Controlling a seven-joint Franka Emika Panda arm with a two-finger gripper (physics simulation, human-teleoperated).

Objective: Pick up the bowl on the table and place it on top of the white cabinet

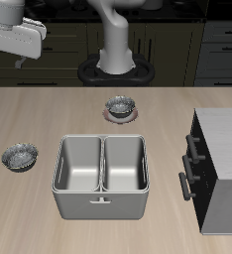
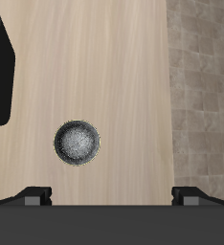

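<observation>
A wide beige wood-grain table (image 1: 49,114) fills the scene, with dark cabinets behind it and stone-tiled floor showing past its edge in the wrist view. The bowl (image 1: 20,156) sits alone near one end of the table, small, shallow and shiny grey, upright and untouched; the wrist view shows it (image 2: 78,142) directly below the camera with bare wood all round. The gripper (image 1: 22,42) hangs high above that end, well clear of the bowl, and only the two dark finger tips show in the wrist view, set wide apart, so the jaws look spread open. Just beside the bowl, toward the middle of the table, stands the grey metal double bin (image 1: 100,177), and farther back near the robot's base sits a look-alike bowl on a pinkish-red saucer (image 1: 121,108). The white cabinet (image 1: 223,159) stands at the opposite end, with a pale top, a black front and bar handles. The main risks, as I judge them: a thin slick rim may slip from a two-finger pinch if the fingers close off-centre; a low carry across the table could clip the bin's walls or the cabinet's edge; and a release too near the cabinet's edge could let the bowl slide off.
</observation>
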